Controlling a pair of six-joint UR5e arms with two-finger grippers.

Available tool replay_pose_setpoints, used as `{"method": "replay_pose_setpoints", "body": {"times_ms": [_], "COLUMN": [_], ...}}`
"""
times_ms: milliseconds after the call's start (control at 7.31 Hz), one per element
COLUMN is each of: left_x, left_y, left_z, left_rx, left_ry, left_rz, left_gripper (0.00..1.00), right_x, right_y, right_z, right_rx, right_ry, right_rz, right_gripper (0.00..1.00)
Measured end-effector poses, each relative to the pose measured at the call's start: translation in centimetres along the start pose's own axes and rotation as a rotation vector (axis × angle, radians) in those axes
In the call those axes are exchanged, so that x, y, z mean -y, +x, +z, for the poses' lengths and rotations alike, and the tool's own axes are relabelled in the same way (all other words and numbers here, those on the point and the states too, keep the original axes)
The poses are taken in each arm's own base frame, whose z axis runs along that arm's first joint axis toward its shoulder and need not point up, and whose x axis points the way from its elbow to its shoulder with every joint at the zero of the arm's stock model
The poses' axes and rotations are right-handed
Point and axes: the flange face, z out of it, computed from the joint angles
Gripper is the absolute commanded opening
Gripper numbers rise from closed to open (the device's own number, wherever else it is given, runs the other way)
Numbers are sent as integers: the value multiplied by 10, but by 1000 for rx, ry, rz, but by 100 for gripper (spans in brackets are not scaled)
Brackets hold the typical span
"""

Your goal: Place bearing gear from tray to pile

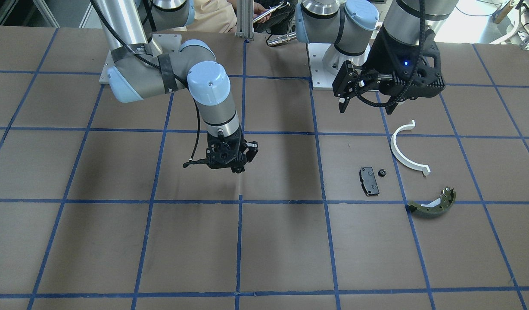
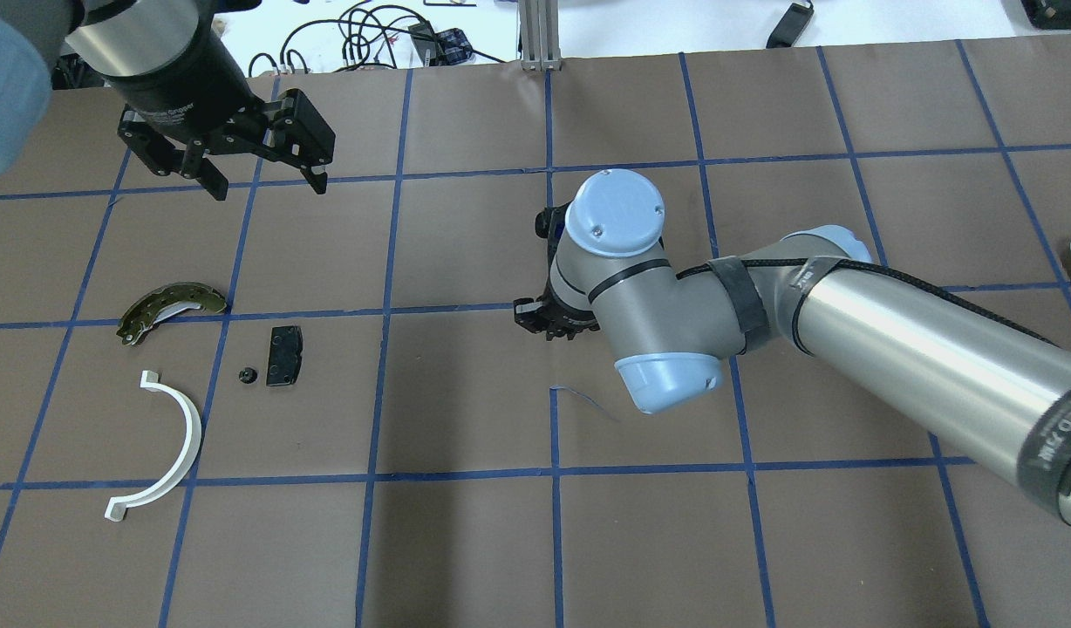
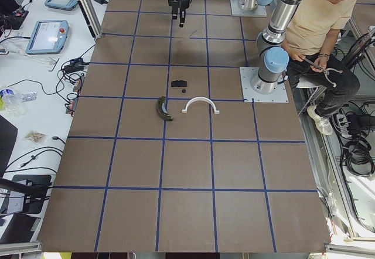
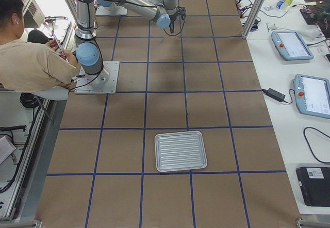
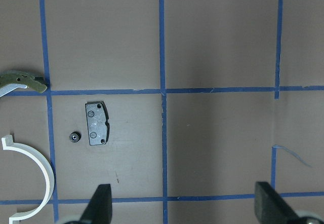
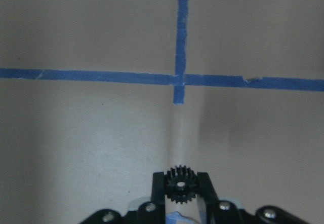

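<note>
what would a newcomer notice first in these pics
The right gripper hangs over mid-table, fingers shut on a small black gear. On the robot's left lies the pile: white half-ring, olive brake shoe, black brake pad and a second tiny gear beside the pad, with the open left gripper raised nearby.
</note>
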Motion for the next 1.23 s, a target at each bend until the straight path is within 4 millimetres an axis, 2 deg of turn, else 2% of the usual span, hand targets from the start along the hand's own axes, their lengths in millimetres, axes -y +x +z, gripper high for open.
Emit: {"method": "replay_pose_setpoints", "body": {"times_ms": [137, 274, 410, 821, 1094, 1231], "left_x": [0, 0, 0, 2, 7, 13], "left_y": [0, 0, 0, 1, 1, 1], "left_z": [0, 1, 2, 4, 9, 21], "left_rx": [0, -1, -2, -5, -7, -4], "left_ry": [-1, -2, -4, -2, -10, -26], "left_rz": [0, 0, 0, 0, -1, -5], "left_gripper": [100, 100, 100, 100, 100, 100], "right_x": [-7, -12, -15, -12, 14, 31], "right_y": [-16, -28, -35, -38, -29, -11], "right_z": [12, 21, 27, 25, 0, -20], "right_rx": [6, 10, 12, 17, 13, 4], "right_ry": [0, -1, -3, 9, 49, 49], "right_rz": [-6, -11, -16, -22, -3, 2], "right_gripper": [41, 79, 100, 100, 100, 100]}}
